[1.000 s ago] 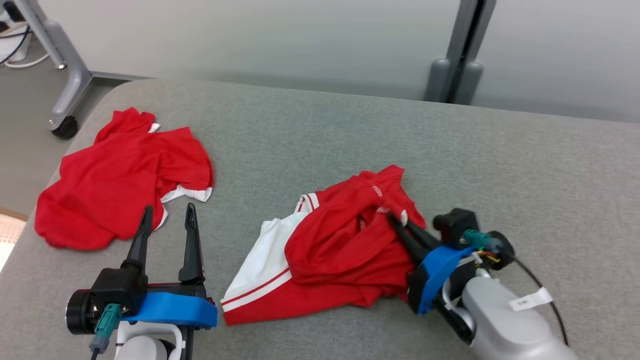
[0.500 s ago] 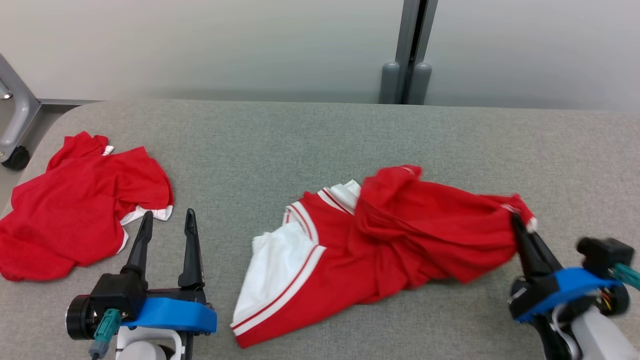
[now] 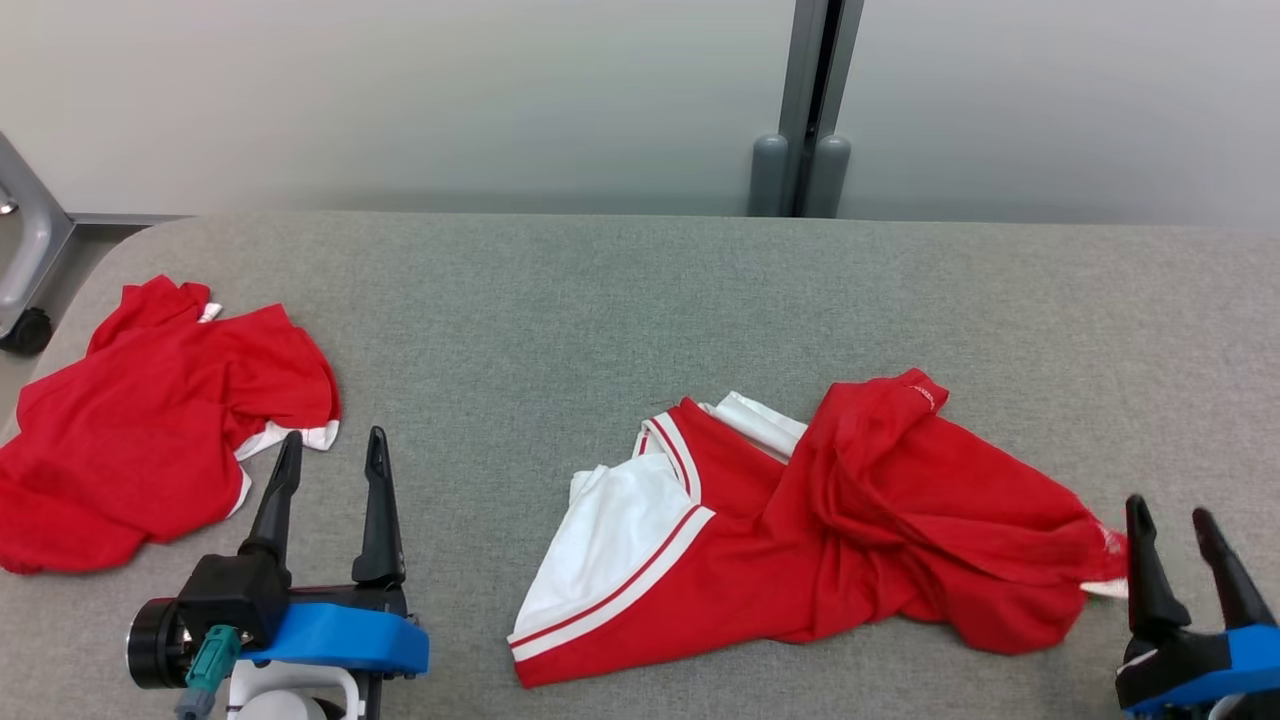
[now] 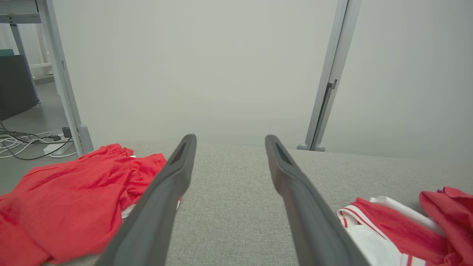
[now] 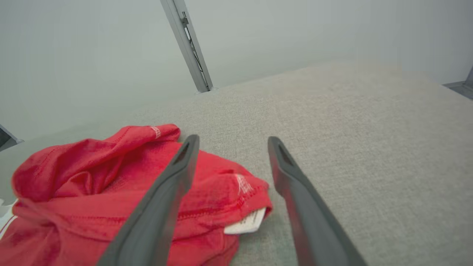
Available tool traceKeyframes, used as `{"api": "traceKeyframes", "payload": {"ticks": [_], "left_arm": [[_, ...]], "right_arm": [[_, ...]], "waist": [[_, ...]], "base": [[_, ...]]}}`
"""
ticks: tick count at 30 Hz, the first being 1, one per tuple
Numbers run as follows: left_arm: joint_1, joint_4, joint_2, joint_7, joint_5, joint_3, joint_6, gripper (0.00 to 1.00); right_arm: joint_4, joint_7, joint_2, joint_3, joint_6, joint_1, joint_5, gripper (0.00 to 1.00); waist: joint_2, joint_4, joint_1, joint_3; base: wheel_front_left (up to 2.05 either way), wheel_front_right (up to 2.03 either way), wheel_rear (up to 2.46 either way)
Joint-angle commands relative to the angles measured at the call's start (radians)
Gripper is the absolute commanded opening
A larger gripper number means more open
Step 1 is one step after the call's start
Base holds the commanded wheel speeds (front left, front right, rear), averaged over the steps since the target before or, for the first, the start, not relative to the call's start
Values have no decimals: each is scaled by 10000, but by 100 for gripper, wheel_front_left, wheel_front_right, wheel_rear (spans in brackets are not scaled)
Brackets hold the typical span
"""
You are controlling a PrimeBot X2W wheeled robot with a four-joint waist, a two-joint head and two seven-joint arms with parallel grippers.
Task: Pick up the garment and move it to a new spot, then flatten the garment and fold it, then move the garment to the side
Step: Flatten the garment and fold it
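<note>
Crumpled red-and-white fabric garment (image 3: pixel 800 530) lies lengthwise left-to-right at lower centre, its right tip just left of the nearer right end effector (image 3: pixel 1167 508), which is spread wide, grasping nothing.

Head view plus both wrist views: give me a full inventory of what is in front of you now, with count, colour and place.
table: one, grey fabric top, under everything
red-and-white garment: one, crumpled, table's near right
care label: one, white, at that garment's right edge
red garment: one, red with white trim, crumpled, table's left end
post: one, grey, behind the table's far edge
caster: one, black, on the floor, far left
cables: several, white and black, on the floor left of the table
left gripper: one, dark fingers, open, empty, near left
right gripper: one, dark fingers, open, beside the red-and-white garment's right edge
</note>
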Motion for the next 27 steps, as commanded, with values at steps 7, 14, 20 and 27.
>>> {"api": "traceKeyframes", "payload": {"ticks": [7,14,20,27], "left_arm": [[55,25,96,-30,68,82,-44,100],[147,35,187,-28,88,53,-57,100],[118,50,217,-30,77,3,-28,100],[169,96,255,-30,47,-21,10,100]], "right_arm": [[-2089,-174,691,-267,1,-154,-1457,100],[-3890,148,1297,684,1,452,-2626,100],[-4063,424,1522,1243,1,1018,-2964,100],[-3929,489,1589,1362,1,1055,-3065,100]], "waist": [[0,-70,1,-146],[0,-51,1,-275],[0,-3,1,-298],[0,-136,1,-293]], "base": [[0,0,0],[0,0,0],[0,0,0],[0,0,0]]}}
